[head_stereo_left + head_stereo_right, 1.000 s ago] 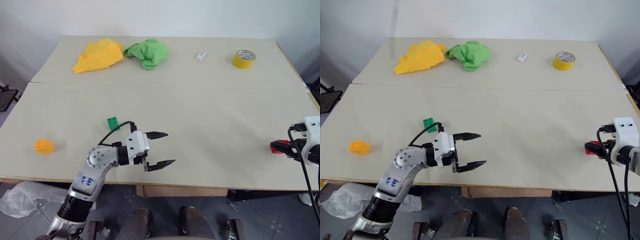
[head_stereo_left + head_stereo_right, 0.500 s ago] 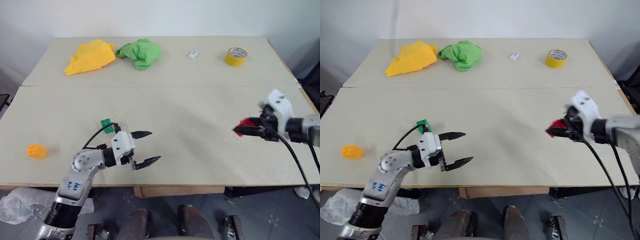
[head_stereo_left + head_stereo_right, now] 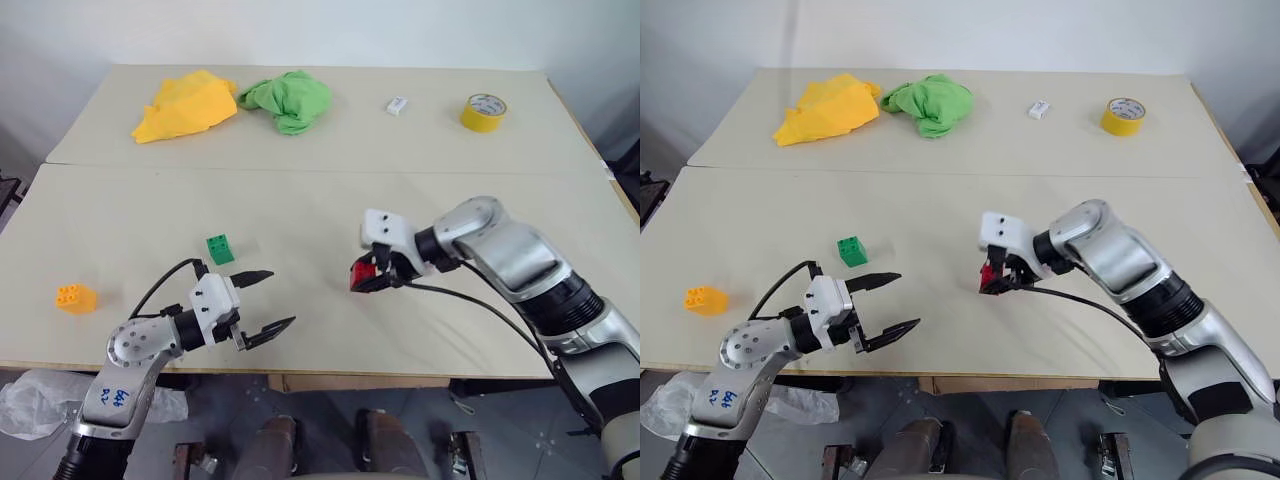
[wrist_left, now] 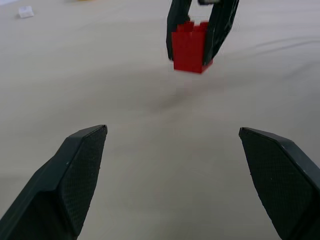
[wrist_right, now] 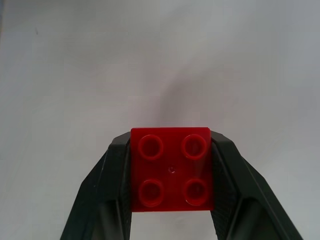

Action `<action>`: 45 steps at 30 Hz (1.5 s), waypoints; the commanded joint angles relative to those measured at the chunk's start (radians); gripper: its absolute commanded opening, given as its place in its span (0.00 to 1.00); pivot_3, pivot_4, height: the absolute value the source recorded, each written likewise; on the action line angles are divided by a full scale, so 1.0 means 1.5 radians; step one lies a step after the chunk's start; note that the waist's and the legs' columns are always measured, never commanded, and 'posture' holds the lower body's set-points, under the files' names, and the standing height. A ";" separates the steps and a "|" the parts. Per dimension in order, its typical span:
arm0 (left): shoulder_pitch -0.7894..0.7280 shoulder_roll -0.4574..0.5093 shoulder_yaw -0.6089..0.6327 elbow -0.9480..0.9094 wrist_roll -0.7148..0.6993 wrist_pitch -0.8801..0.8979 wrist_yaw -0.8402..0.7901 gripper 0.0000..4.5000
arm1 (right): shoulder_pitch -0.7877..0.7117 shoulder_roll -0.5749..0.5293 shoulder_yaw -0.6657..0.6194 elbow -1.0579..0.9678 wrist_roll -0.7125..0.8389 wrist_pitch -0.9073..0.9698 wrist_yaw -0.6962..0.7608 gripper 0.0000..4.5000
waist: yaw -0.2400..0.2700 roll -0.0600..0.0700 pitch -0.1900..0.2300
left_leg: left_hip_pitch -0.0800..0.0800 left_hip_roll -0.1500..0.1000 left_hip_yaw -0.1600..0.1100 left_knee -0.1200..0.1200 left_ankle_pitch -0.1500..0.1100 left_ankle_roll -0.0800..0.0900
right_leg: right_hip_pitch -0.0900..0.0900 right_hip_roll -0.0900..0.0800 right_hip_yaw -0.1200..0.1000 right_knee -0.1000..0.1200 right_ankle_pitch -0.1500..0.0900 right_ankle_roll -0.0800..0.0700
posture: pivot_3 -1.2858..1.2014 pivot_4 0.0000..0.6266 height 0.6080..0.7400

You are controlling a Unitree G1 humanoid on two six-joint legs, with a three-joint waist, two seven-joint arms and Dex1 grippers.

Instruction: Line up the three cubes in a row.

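Centrally on the pale tabletop (image 3: 420, 200), a red studded cube (image 3: 362, 275) is seen clamped between the two black fingers of the right gripper (image 3: 366, 279). The cube is held just above the surface, near the middle of the near board. The right arm is bent in from the right side, its wrist turned so that the gripper points leftward and downward.

A green cube (image 3: 221, 248) is seen resting on the table to the left of the red one, well apart from it. An orange-yellow cube (image 3: 76, 297) is seen farther left, near the table's left edge. The three cubes are not lined up closely; wide gaps are left between them.

The left gripper (image 3: 262, 304) is held near the front edge, below the green cube, pointing roughly level and toward the right. Its fingers are spread wide apart with nothing between them.

From the right wrist view, the four round studs on the red cube's top can be counted, which the head views cannot resolve. From the left wrist view, the red cube is seen side-on, pinched between the other gripper's fingers.

At the far side, a yellow cloth (image 3: 185, 103), a green cloth (image 3: 290, 99), a small white block (image 3: 397, 105) and a yellow tape roll (image 3: 486, 111) are laid.
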 commanded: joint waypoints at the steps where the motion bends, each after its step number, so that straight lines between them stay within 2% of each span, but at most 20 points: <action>1: 0.002 -0.002 0.015 -0.033 -0.007 0.002 0.019 1.00 | 0.001 0.001 -0.007 -0.026 -0.015 0.006 0.007 0.33 | 0.001 0.000 0.000 | 0.000 0.000 0.000 0.000 0.000 0.000 | 0.000 0.000 -0.001 0.000 0.000 0.000 | 0.52 0.24 1.00; 5: 0.011 0.001 0.020 -0.042 -0.005 0.005 0.029 1.00 | 0.020 0.004 0.003 -0.039 -0.032 0.003 0.009 0.33 | 0.000 0.000 0.000 | 0.000 0.000 -0.001 0.001 0.000 0.000 | 0.001 0.000 -0.003 0.000 0.000 0.000 | 0.52 0.24 1.00; 12: 0.038 0.009 0.028 -0.067 -0.007 0.012 0.042 1.00 | 0.014 0.006 -0.005 0.015 -0.076 -0.047 0.010 0.33 | -0.001 0.000 0.000 | 0.000 0.000 -0.001 0.001 0.000 0.000 | 0.001 0.000 -0.004 0.000 0.000 0.000 | 0.52 0.24 1.00; 17: 0.052 0.014 0.039 -0.079 -0.008 0.017 0.048 1.00 | 0.037 -0.002 -0.035 0.009 -0.050 -0.052 0.037 0.33 | 0.002 0.000 0.000 | 0.000 0.000 -0.002 0.001 0.000 0.000 | 0.002 0.000 -0.004 -0.001 0.000 0.000 | 0.52 0.24 1.00; 19: 0.054 0.015 0.041 -0.080 -0.008 0.018 0.047 1.00 | 0.043 0.005 -0.041 0.010 -0.047 -0.057 0.044 0.51 | 0.002 0.000 0.000 | 0.000 0.000 -0.003 0.001 0.000 0.000 | 0.002 0.000 -0.004 -0.001 0.000 0.000 | 0.52 0.24 1.00; 23: 0.059 0.018 0.051 -0.083 -0.008 0.020 0.047 1.00 | 0.040 0.024 -0.068 0.027 -0.043 -0.078 0.034 0.79 | -0.001 0.000 0.000 | 0.000 0.000 -0.003 0.001 0.000 0.000 | 0.002 0.000 -0.004 -0.001 0.000 0.000 | 0.52 0.24 1.00; 26: 0.085 0.012 0.087 -0.084 -0.018 0.017 0.062 1.00 | 0.068 0.039 -0.158 0.027 0.029 -0.194 0.065 1.00 | -0.002 0.000 0.000 | 0.000 0.000 -0.003 0.001 0.000 0.000 | 0.002 0.000 -0.004 0.000 0.000 0.000 | 0.52 0.24 1.00; 30: 0.141 -0.026 0.173 -0.060 -0.026 -0.030 0.102 1.00 | 0.129 0.063 -0.258 0.044 0.105 -0.301 0.094 1.00 | -0.001 0.000 0.000 | 0.000 0.000 -0.003 0.000 0.000 0.000 | 0.002 0.000 -0.005 -0.001 0.000 0.000 | 0.52 0.24 1.00; 34: 0.237 -0.066 0.287 -0.044 -0.043 -0.057 0.134 1.00 | 0.216 0.102 -0.362 0.094 0.188 -0.401 0.122 1.00 | 0.000 -0.001 0.000 | 0.001 0.000 -0.003 0.001 0.000 0.000 | 0.004 0.000 -0.006 -0.001 0.000 0.000 | 0.52 0.24 1.00; 37: 0.316 -0.117 0.349 -0.037 -0.055 -0.087 0.159 1.00 | 0.279 0.122 -0.405 0.130 0.187 -0.500 0.124 1.00 | 0.000 -0.001 0.000 | 0.001 0.000 -0.003 0.001 0.000 0.000 | 0.004 0.000 -0.006 -0.002 0.000 0.000 | 0.52 0.24 1.00; 41: 0.376 -0.163 0.364 -0.045 -0.065 -0.098 0.174 1.00 | 0.318 0.152 -0.450 0.198 0.168 -0.665 0.108 1.00 | 0.000 -0.001 0.000 | 0.002 0.000 -0.003 0.001 0.000 0.000 | 0.005 0.000 -0.004 -0.004 0.000 0.000 | 0.52 0.24 1.00; 45: 0.381 -0.167 0.337 -0.102 -0.068 -0.069 0.187 1.00 | 0.340 0.138 -0.463 0.220 0.175 -0.691 0.122 1.00 | 0.004 -0.001 0.000 | 0.002 0.000 -0.003 0.001 0.000 0.000 | 0.006 -0.001 -0.002 -0.004 0.000 0.000 | 0.52 0.24 1.00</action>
